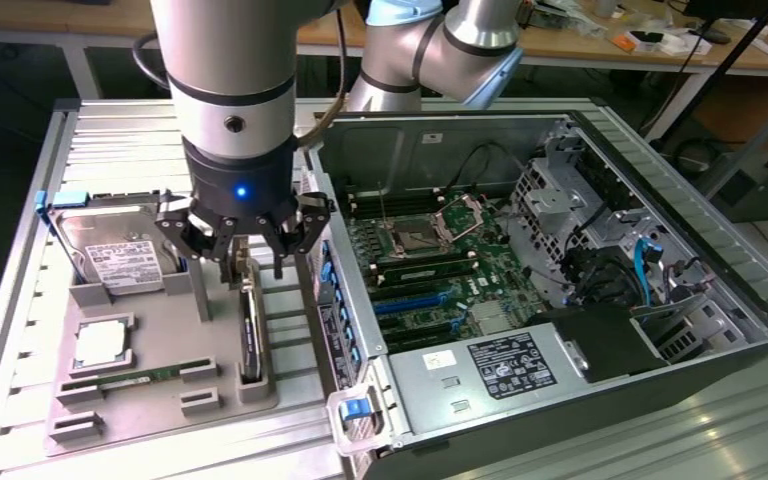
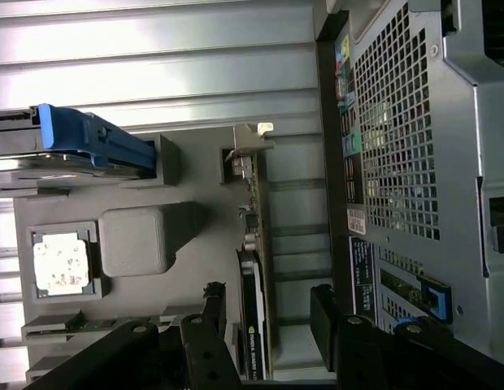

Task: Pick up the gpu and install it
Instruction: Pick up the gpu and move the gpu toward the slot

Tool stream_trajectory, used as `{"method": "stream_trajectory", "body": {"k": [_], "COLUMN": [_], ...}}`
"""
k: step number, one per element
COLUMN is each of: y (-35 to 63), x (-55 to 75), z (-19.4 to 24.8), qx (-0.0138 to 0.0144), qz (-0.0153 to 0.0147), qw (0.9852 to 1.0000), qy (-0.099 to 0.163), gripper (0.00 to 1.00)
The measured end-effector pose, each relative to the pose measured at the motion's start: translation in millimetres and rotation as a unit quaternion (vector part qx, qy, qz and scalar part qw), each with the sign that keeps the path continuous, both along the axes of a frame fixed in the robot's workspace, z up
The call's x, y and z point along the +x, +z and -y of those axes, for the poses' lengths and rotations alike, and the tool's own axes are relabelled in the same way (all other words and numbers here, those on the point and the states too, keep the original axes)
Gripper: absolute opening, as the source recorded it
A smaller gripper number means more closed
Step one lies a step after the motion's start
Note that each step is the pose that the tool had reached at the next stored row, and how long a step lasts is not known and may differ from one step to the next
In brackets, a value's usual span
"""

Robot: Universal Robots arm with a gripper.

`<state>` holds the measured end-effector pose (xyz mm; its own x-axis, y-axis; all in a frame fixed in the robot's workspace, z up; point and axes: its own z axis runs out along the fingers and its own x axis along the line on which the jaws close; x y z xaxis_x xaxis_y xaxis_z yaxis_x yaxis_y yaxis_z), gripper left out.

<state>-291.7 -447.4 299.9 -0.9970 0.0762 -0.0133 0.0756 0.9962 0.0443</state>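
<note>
**Open claw poised astride the upright gpu**

The claw point(image 1: 248, 262) hangs over the grey tray point(image 1: 157, 310) on the worktop point(image 1: 104, 130), its fingers spread wide and holding nothing. In the wrist view one finger point(image 2: 211, 313) sits on each side of the gpu point(image 2: 254, 268), apart from both flat faces, so no grip has been made.

The gpu point(image 1: 251, 335) stands on its long edge in a slot along the tray edge closest to the computer case point(image 1: 418, 150). Its silver bracket point(image 2: 250, 142) is at the end away from the claw. Standing it upright probably keeps both broad faces free for the fingers to close on, and the wide opening gives room to straddle it.

The other parts lie in their own pockets toward the tray's far edge from the case: a hard drive point(image 1: 120, 255), a processor point(image 1: 101, 343) and a RAM stick point(image 1: 131, 382). The case lies on its side with the panel off, so the motherboard point(image 1: 451, 270) and its blue slots point(image 1: 404, 300) face up, likely for access from above. The card is not yet lifted.
</note>
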Motion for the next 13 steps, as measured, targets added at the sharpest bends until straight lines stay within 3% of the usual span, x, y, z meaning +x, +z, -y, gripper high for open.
{"method": "stream_trajectory", "body": {"k": [13], "y": [-6.9], "x": [0.0], "z": [0.0], "qx": [0.0], "qz": [0.0], "qw": [1.0], "qy": [0.0], "gripper": [0.54]}}
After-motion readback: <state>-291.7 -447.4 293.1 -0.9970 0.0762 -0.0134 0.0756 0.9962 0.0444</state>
